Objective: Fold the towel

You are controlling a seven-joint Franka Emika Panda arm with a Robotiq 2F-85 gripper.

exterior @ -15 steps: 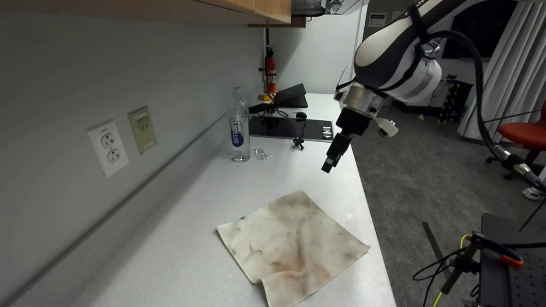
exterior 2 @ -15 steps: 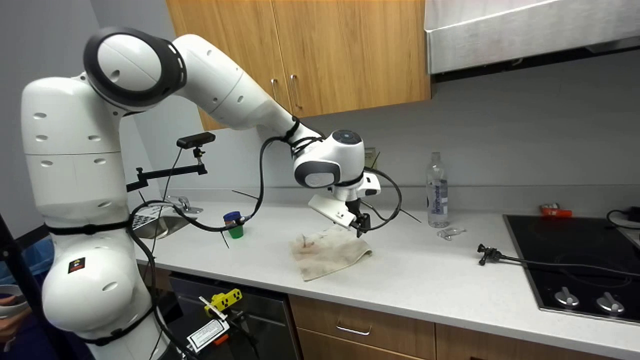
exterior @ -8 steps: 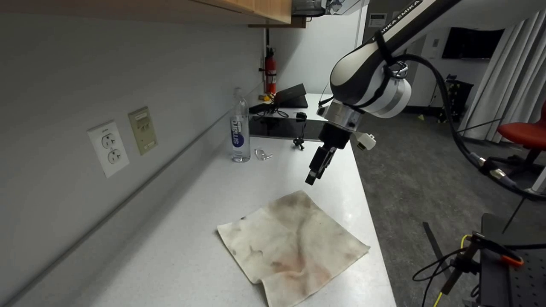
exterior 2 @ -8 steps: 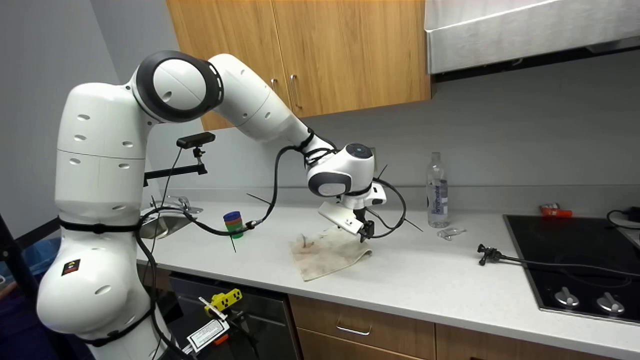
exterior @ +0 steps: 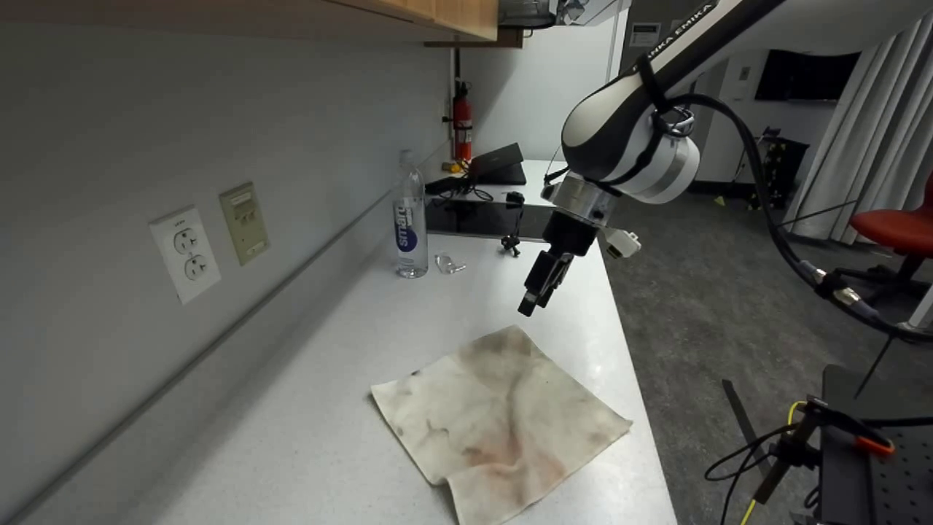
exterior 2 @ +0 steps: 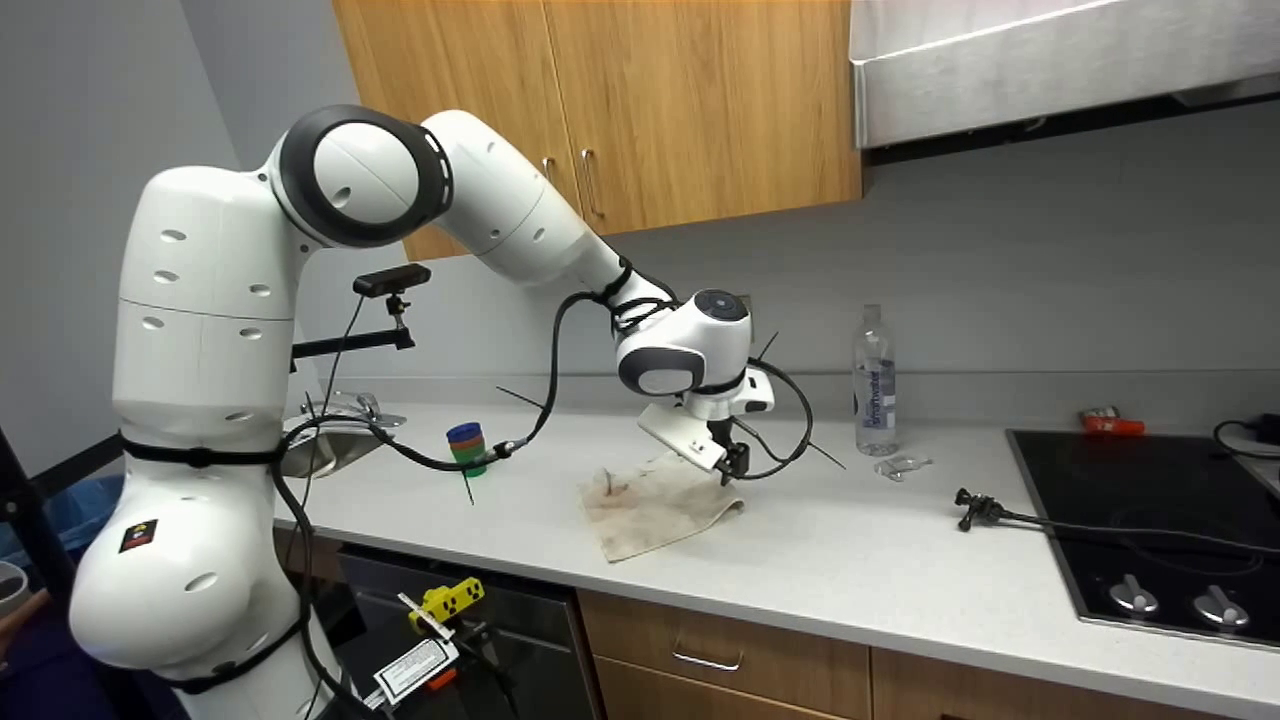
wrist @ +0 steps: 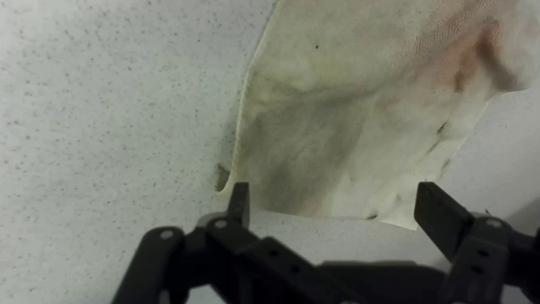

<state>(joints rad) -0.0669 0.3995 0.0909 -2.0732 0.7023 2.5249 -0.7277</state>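
The towel (exterior: 503,415) is a cream cloth with brown and reddish stains, spread on the white counter in both exterior views. One edge has a raised fold, and a far corner curls up slightly. My gripper (exterior: 528,306) hangs tilted above the counter, just past the towel's far corner in that view, apart from the cloth. In the wrist view the towel (wrist: 320,126) fills the upper middle, its near edge running between the spread fingertips (wrist: 239,202). Nothing is gripped. My forearm and hand hide part of the towel (exterior 2: 655,515) in an exterior view.
A clear water bottle (exterior: 411,226) stands near the wall, with a small clear plastic piece (exterior: 449,264) beside it. A black cooktop (exterior 2: 1160,530), a cable mount (exterior 2: 980,508) and stacked coloured cups (exterior 2: 466,450) share the counter. Wooden cabinets (exterior 2: 700,110) hang above.
My gripper has come lower and closer to the towel's corner, mostly in the first half second, then barely moved. It stays open. The towel lies unchanged.
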